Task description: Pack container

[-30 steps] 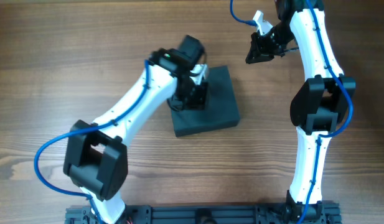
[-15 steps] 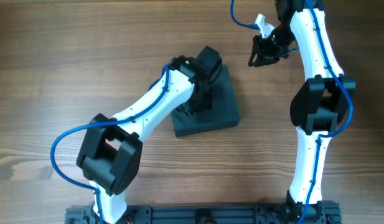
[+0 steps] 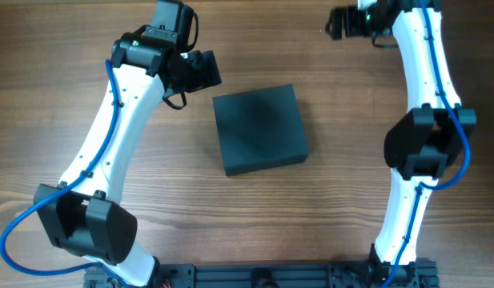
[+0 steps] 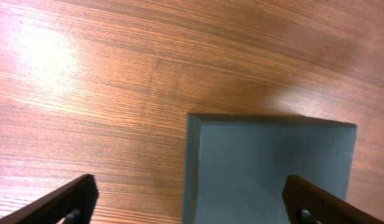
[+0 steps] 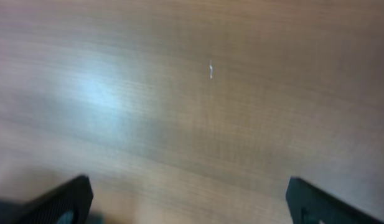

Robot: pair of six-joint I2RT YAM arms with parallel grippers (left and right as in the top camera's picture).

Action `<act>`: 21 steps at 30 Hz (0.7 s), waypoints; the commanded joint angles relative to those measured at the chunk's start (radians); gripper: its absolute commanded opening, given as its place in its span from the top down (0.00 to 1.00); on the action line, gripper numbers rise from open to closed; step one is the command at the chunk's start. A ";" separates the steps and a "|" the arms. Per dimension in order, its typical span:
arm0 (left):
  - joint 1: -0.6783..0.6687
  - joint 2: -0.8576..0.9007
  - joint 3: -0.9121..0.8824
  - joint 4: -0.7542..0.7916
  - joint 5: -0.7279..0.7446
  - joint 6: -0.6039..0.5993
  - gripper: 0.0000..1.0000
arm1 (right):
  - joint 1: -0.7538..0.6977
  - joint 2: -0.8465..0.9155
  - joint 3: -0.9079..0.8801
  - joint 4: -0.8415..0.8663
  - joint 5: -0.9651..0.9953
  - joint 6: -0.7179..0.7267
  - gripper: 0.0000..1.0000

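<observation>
1. A moment ago my left end effector (image 3: 206,72) was down on the container (image 3: 259,128). Now it has pulled up and away, and no part of me touches the box.
2. Its fingers are spread wide apart, with nothing between them.
3. The container sits near this end effector, just in front of it. In my left wrist view I see one corner and the flat top of the box between my two fingers.
4. My right end effector (image 3: 336,22) has moved off too, out toward the far edge of the desk (image 3: 54,96). Its fingers are also spread wide and hold nothing.
5. The container is well apart from my right end effector. Only bare wood lies under it.
6. The container has stayed in the same spot. Its lid lies flat and shut.
7. I think both arms backing off means the lid is pressed down and the packing is done, or very nearly.
8. I cannot see inside the box, so I cannot tell what is in it.
</observation>
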 commanded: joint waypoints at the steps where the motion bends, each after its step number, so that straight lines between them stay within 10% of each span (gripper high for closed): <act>1: 0.023 -0.008 0.010 0.014 -0.006 0.005 0.00 | 0.012 -0.096 0.021 0.127 -0.012 0.094 0.00; 21: 0.024 -0.008 0.010 0.013 -0.006 0.005 0.00 | 0.027 -0.174 0.020 0.145 -0.011 0.175 0.00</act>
